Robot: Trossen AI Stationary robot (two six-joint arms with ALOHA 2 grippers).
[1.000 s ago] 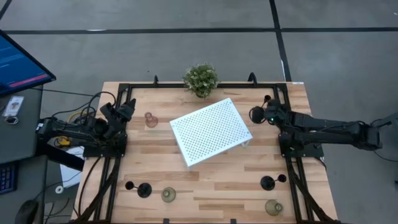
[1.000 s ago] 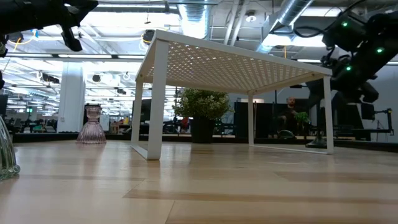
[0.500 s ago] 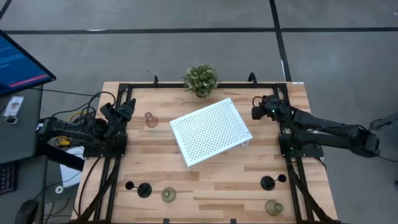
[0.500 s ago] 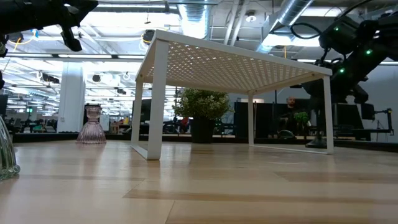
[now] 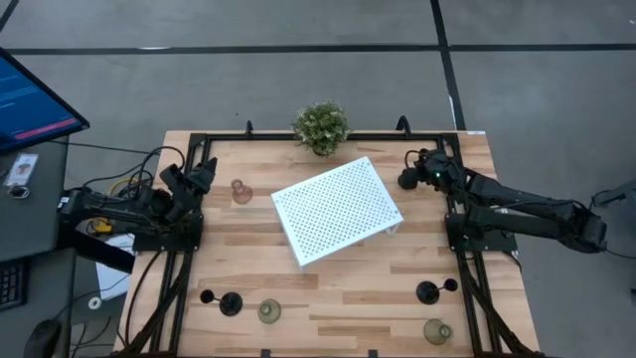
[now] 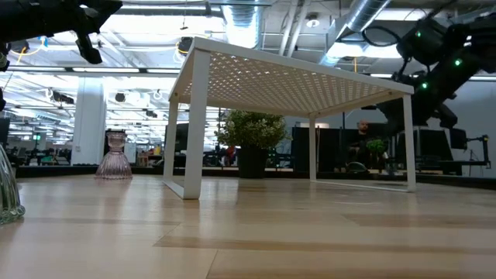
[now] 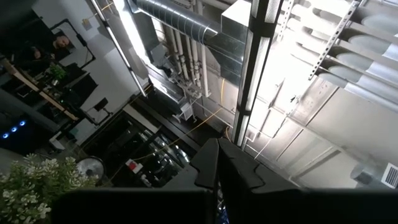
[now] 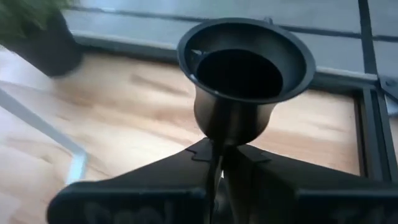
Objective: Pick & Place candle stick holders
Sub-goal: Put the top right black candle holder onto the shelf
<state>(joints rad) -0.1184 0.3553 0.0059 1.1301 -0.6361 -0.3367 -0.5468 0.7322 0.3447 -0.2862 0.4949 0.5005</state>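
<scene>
At the far right corner of the desk (image 5: pixel 328 288), your right gripper (image 5: pixel 409 178) holds a black candle stick holder (image 8: pixel 245 68): a second ago it hung by the right rail, and it is still there, barely moved toward the white perforated tray (image 5: pixel 338 209). Its fingers are clamped on the stem, with the cup standing up just ahead of the wrist camera. You are probably heading for the top of the tray, so keep the holder upright and clear of the tray's edge as you come over.

Your left gripper (image 5: pixel 199 181) has not moved; it waits at the left edge with its fingers pressed together on nothing, pointing up at the ceiling. The pink holder (image 5: pixel 240 191) stands just beside it. Along the near edge, a black holder (image 5: pixel 231 303) and an olive-green holder (image 5: pixel 269 312) stand on the left, with another black holder (image 5: pixel 427 292) and olive-green holder (image 5: pixel 436 331) on the right. None of these has been moved yet.

The desk is pale wood planks with a black frame rail (image 5: pixel 177 268) down each side. A potted plant (image 5: pixel 321 127) stands at the middle of the far edge. Beyond the desk lie grey floor, a monitor (image 5: pixel 30 99) to the left, and a workshop hall with ceiling ducts (image 6: pixel 256 15).
</scene>
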